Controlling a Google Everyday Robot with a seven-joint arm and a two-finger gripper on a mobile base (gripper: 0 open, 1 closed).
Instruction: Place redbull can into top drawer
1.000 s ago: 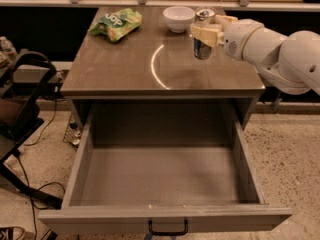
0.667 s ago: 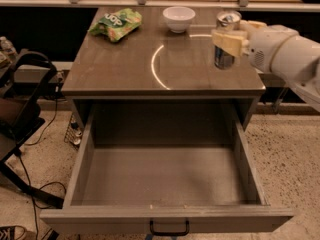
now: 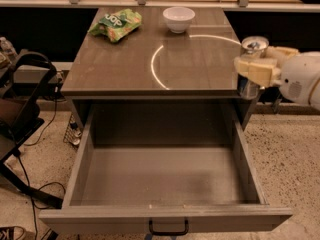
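Observation:
The redbull can [image 3: 251, 47] is a slim silver can with a pull-tab top, held upright in my gripper [image 3: 257, 68] at the right edge of the cabinet top. The gripper's cream fingers [image 3: 254, 67] are shut around the can's middle. The can hangs over the cabinet's right front corner, above the drawer's right wall. The top drawer [image 3: 165, 219] is pulled fully open below, grey-brown, with nothing inside and a small black handle at the centre of its front panel.
A white bowl [image 3: 178, 19] and a green snack bag [image 3: 115, 24] sit at the back of the cabinet top [image 3: 115, 69]. A black chair and cables [image 3: 22, 114] stand on the floor to the left. A shelf runs behind.
My gripper has carried the can from the back right of the cabinet top forward and to the right, to the front right corner above the drawer's side.

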